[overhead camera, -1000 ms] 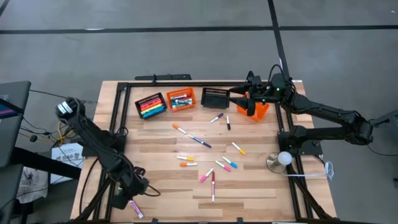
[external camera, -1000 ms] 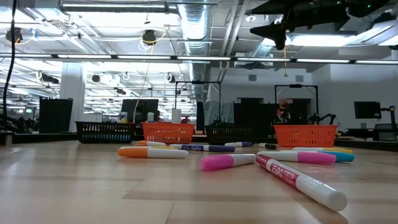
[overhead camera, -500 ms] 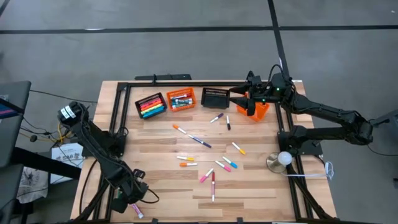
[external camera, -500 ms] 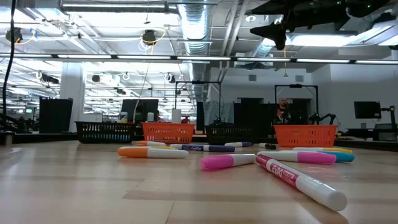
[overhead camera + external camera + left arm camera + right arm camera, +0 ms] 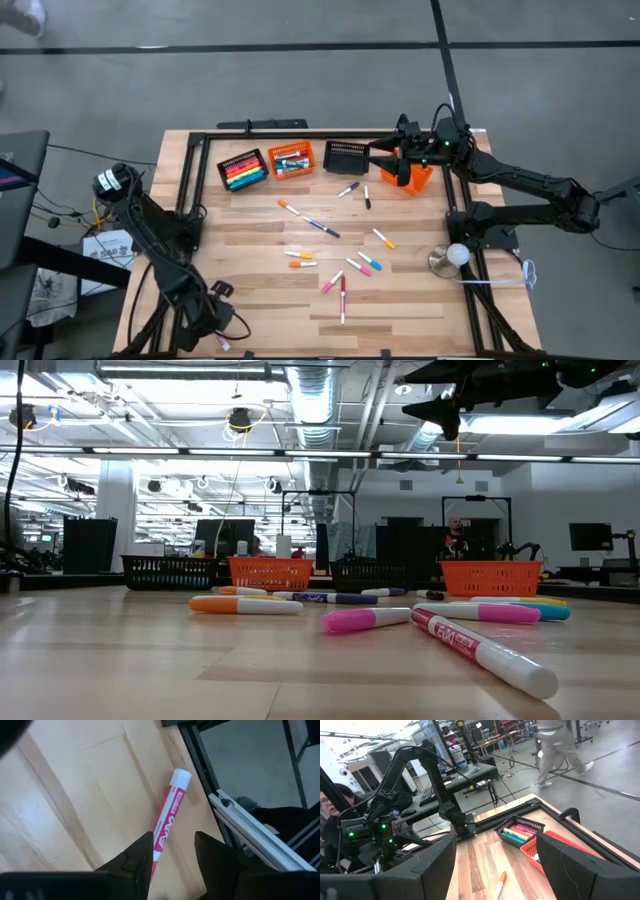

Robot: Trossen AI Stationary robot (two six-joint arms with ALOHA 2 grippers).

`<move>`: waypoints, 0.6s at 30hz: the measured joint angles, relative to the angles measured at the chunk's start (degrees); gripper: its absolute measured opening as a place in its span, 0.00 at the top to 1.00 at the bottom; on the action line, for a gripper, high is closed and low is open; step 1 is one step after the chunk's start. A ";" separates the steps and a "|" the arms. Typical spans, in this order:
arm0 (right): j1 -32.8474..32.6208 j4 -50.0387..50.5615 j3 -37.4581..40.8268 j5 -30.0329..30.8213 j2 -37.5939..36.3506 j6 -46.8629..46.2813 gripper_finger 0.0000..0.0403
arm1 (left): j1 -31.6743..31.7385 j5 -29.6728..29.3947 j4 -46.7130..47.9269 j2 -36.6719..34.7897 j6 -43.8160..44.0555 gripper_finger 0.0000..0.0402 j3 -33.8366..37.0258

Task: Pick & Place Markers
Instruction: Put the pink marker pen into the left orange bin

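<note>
Since a second ago my left arm has slid further toward the lower left corner of the high view, moving empty toward the marker near the tabletop [image 5: 250, 215] edge. My left tool [image 5: 224, 337] is part open and empty above a pink-and-white marker [image 5: 168, 822], which in the left wrist view lies beyond the fingers [image 5: 140, 857] on the wood, close to the metal frame rail [image 5: 250, 832]. My right tool [image 5: 383, 155] has not shifted; it hangs with its jaws wide apart, empty, at the upper right of the high view beside the orange basket [image 5: 411, 178]. Loose markers [image 5: 345, 265] lie scattered across the middle of the high view, others sit in the two baskets [image 5: 243, 170] at upper left.

I judge this the approach step. Next I must lower the left gripper to the marker and close on it.
</note>
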State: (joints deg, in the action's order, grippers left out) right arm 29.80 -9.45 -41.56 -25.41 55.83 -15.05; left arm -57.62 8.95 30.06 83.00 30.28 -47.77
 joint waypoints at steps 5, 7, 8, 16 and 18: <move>0.00 0.00 0.00 0.02 0.00 0.02 0.34 | -0.21 -1.45 -0.40 0.39 0.00 0.64 -0.02; 0.00 0.02 0.00 0.02 0.00 0.02 0.34 | -0.18 -1.51 -0.59 1.55 -0.11 0.64 -0.04; 0.00 0.02 0.00 0.02 0.00 0.02 0.34 | -0.21 -1.45 -0.64 2.42 -0.39 0.64 -0.04; 0.00 0.17 0.00 0.02 0.00 0.01 0.34 | -0.22 -0.58 -1.04 7.45 -1.36 0.64 -0.04; 0.00 0.19 0.00 0.11 0.00 0.02 0.34 | -0.22 -0.56 -1.06 7.50 -1.33 0.64 -0.04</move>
State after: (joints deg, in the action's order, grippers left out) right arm 29.80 -9.27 -41.56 -25.30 55.83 -15.03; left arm -57.84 8.38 29.00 90.50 28.95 -47.81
